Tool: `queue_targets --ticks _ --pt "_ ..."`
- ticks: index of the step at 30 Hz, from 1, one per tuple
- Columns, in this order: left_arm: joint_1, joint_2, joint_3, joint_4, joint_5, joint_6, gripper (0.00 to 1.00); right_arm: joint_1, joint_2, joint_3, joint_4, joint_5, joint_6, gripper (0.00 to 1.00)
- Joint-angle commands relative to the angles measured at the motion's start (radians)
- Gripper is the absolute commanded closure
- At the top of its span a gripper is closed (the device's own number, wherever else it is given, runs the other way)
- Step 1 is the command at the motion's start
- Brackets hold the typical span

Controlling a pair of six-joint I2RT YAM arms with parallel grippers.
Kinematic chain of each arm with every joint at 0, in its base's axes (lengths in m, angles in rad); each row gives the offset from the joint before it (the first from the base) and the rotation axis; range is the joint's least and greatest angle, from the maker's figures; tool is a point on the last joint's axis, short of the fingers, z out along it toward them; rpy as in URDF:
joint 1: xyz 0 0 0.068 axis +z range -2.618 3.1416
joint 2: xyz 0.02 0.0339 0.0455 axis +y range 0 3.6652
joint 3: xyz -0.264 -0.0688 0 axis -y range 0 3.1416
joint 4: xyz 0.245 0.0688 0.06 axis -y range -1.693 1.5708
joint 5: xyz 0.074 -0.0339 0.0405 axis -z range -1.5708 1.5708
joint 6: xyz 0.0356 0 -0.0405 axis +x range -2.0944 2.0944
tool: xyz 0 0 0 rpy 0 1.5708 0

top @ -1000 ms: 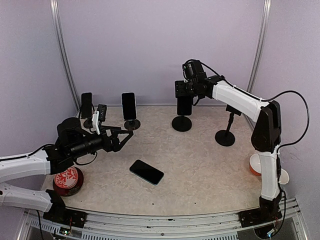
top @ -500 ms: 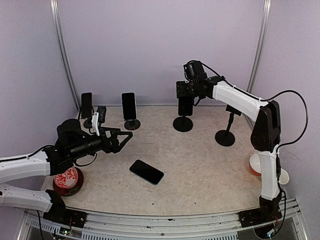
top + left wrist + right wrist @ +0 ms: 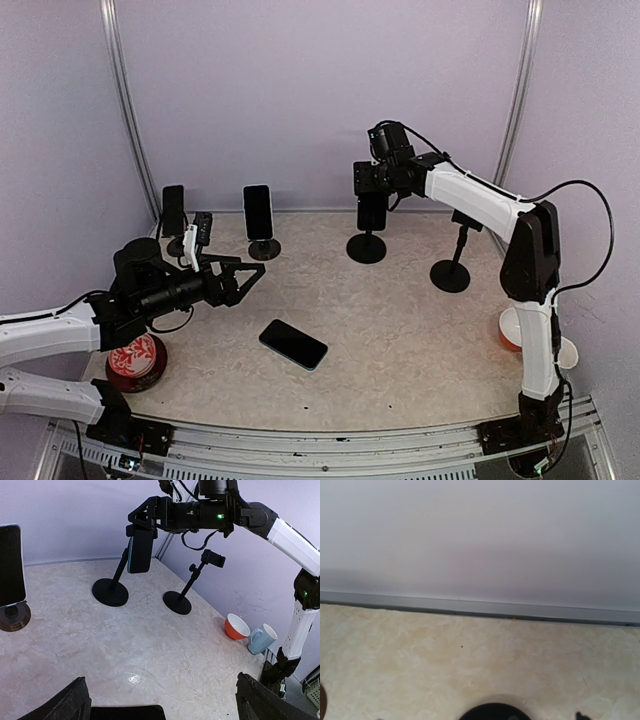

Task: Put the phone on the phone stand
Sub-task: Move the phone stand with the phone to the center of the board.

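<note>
Since a second before, the right pincer (image 3: 371, 188) had edged a little to the right, and the black slab phone (image 3: 371, 213) and the black round-footed stand (image 3: 366, 249) had shifted along with it. The pincer pinched the phone's top edge, and the phone hung upright directly beneath it, at the head of the stand's stem. The left pincer (image 3: 247, 274) had not stirred, its jaws spread wide above the pale table (image 3: 420, 340). A second dark phone (image 3: 293, 344) lay flat just below and ahead of it. A black clamp-topped stand (image 3: 452, 262) stood off to the right pincer's right.
</note>
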Motion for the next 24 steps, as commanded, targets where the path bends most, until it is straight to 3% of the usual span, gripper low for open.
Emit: queue_targets --ticks 1,19,24 --pt "0.006 -0.009 -0.014 0.021 -0.005 -0.008 0.01 -0.015 0.014 0.047 0.059 0.017 -0.001 0.3" --pt "0.006 -0.024 -0.023 0.03 -0.003 -0.027 0.01 -0.015 0.005 0.042 0.048 -0.078 -0.051 0.15" --pt "0.004 -0.037 -0.032 0.032 -0.001 -0.034 0.01 -0.014 -0.012 0.036 0.036 -0.088 -0.079 0.03"
